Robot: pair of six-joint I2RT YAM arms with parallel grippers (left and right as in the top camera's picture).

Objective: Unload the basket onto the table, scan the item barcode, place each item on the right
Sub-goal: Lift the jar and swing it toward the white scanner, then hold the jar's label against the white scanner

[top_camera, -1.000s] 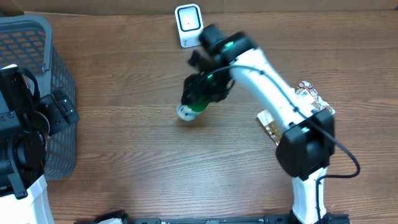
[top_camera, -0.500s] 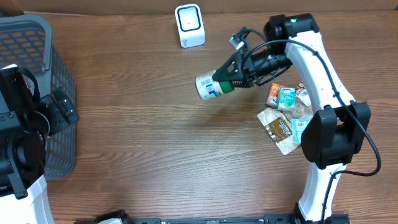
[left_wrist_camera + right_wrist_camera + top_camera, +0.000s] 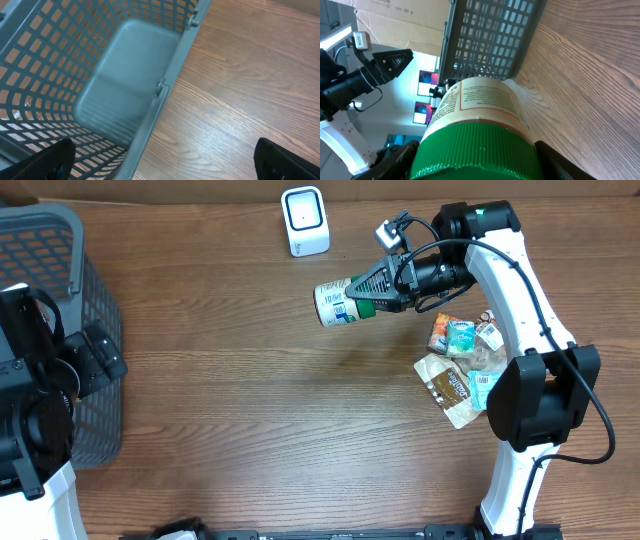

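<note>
Nearer scanner — jar, prev. lower

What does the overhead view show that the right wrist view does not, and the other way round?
Only overhead: the white scanner, the pile of packets and the whole right arm. Only right wrist: the ribs of the green lid and the framed print on the label. Both: the container held by the right gripper, the grey basket and the wooden table.

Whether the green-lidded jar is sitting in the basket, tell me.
No, the right claw holds the jar over the table, far from the basket.
</note>
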